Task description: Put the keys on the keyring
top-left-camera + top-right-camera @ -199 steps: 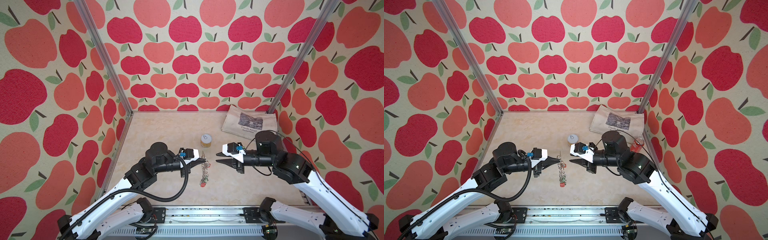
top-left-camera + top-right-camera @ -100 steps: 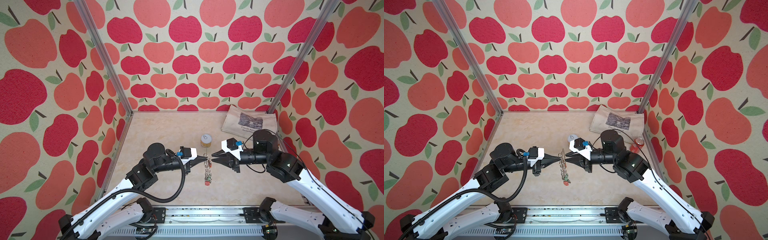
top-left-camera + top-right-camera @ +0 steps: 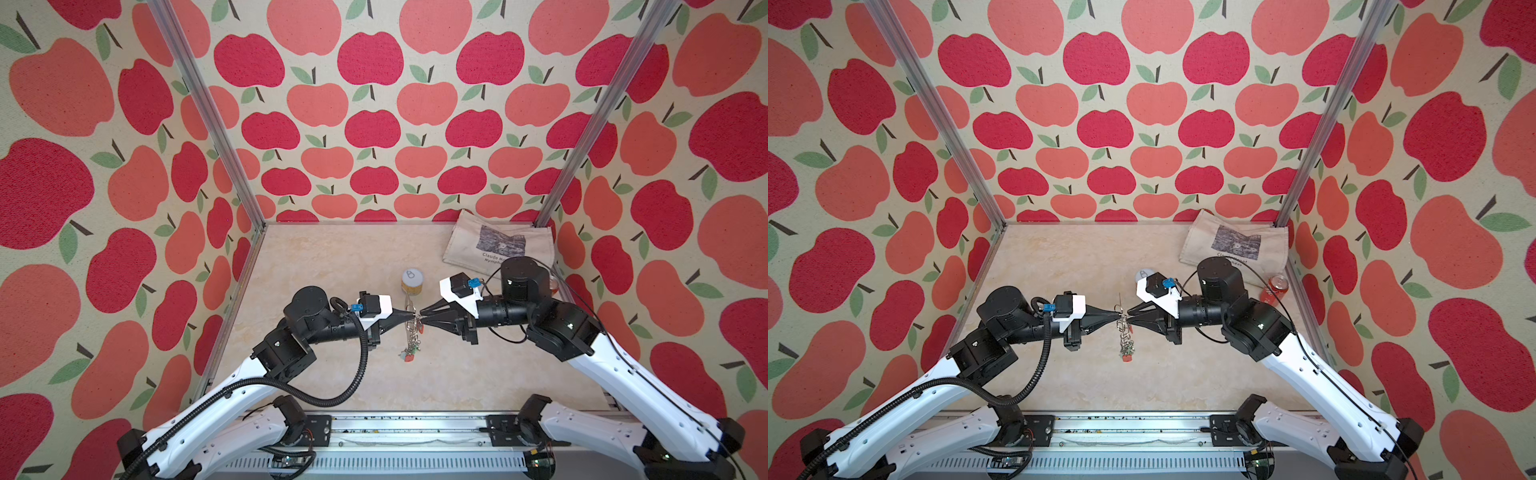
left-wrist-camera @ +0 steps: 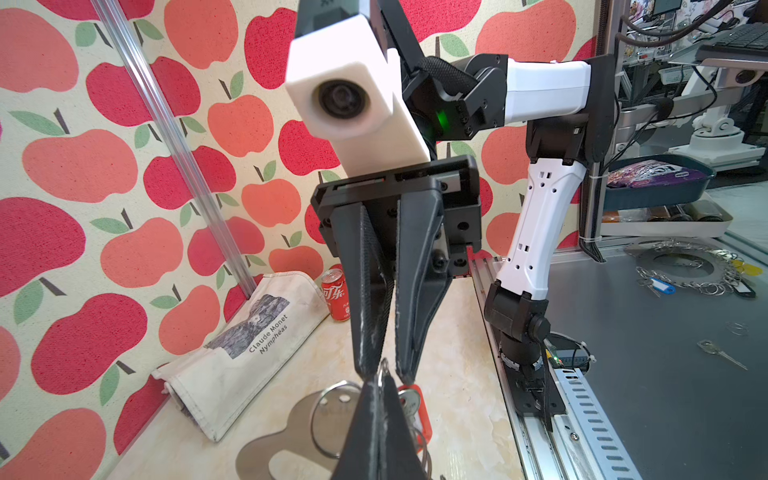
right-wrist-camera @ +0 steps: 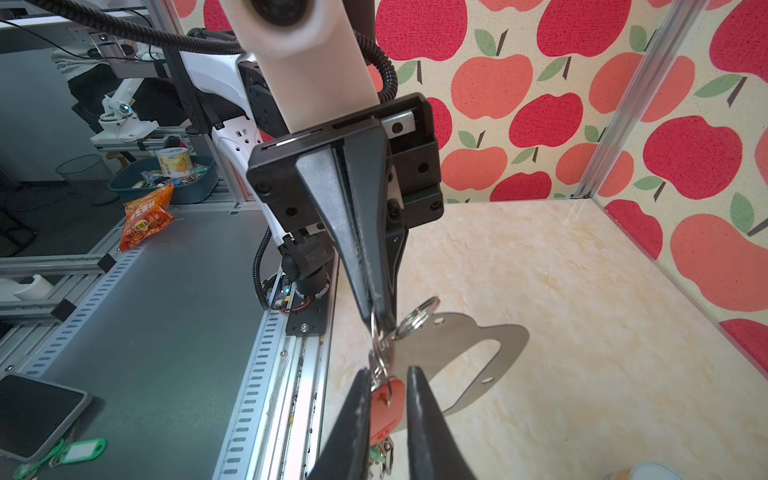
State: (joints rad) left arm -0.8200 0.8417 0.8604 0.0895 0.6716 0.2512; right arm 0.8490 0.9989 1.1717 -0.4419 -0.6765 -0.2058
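A: Left fingers point(image 5: 368, 282) closed on a ring at the keyring's point(image 5: 457, 345) edge. The plate hangs clear of the counter point(image 5: 540, 270). Right fingers point(image 5: 422, 415) narrowly apart, with the red key's point(image 5: 388, 399) tag below them. Not pinched.

B: Risks?

A: A shallow pinch probably lets the tag slip. A hard pull could tug the ring from the left fingers and drop the plate.
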